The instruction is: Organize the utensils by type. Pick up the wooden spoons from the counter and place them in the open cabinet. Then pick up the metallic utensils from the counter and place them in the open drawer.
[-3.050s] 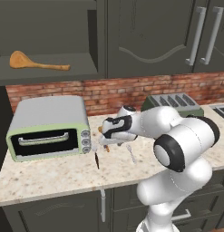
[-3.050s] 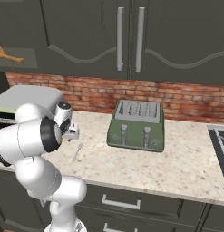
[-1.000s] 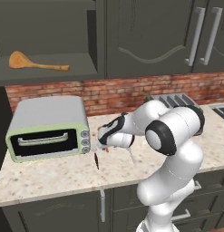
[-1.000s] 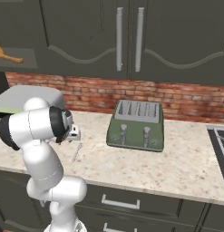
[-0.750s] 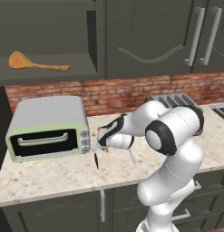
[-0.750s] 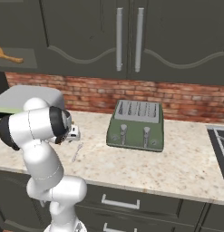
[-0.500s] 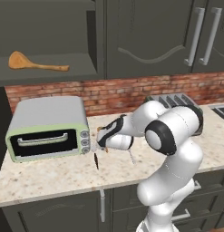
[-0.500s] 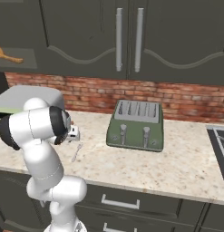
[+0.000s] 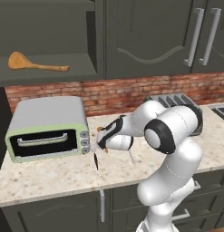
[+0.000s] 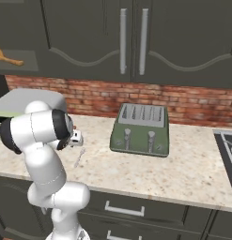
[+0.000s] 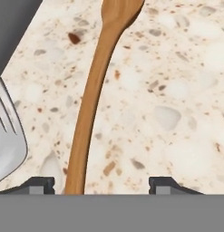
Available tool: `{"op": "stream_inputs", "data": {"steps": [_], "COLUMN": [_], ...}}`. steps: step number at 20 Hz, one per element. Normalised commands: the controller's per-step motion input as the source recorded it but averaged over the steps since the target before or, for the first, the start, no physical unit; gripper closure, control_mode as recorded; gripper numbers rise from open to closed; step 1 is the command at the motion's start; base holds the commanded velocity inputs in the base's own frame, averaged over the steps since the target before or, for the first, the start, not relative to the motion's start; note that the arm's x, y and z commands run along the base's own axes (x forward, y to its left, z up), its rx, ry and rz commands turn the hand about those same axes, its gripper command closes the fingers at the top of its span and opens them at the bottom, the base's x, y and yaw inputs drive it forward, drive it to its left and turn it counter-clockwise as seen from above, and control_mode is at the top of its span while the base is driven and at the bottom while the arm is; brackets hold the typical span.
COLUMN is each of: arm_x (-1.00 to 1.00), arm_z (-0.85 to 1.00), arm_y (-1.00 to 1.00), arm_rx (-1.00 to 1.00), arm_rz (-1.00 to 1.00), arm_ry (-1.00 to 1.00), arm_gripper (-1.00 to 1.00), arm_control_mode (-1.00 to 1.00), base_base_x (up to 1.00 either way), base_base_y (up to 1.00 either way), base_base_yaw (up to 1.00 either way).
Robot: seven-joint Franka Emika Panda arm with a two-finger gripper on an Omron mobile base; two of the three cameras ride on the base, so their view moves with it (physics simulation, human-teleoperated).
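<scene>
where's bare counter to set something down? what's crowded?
Bare: counter right of the toaster up to the stovetop; the front strip under the toaster oven. Crowded: between toaster oven and toaster, where the open gripper hangs over a wooden spoon, with the fork and knife beside it.

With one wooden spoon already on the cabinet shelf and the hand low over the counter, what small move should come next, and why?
Probably lower slightly and close. In the hand view the open gripper straddles the second wooden spoon, its handle nearer one fingertip, lying flat on the counter. The fork lies just outside.
</scene>
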Motion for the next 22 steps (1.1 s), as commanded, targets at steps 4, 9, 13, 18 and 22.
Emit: {"op": "stream_inputs", "data": {"steps": [4,9,13,18,22], "arm_x": [0.06,0.11,0.19,0.03,0.00], "arm_z": [-0.49,-0.58,-0.62,-0.63,-0.59], "arm_y": [0.01,0.13,0.19,0.03,0.00], "arm_rx": [0.00,0.00,0.00,0.00,0.00], "arm_rz": [0.00,0.00,0.00,0.00,0.00], "arm_ry": [0.00,-0.01,0.00,0.00,0.00], "arm_gripper": [-1.00,1.00,1.00,1.00,1.00], "arm_control_mode": [-1.00,-1.00,-1.00,-1.00,-1.00], "base_base_x": [0.00,0.00,0.00,0.00,0.00], "base_base_y": [0.00,0.00,0.00,0.00,0.00], "base_base_yaw": [0.00,0.00,0.00,0.00,0.00]}}
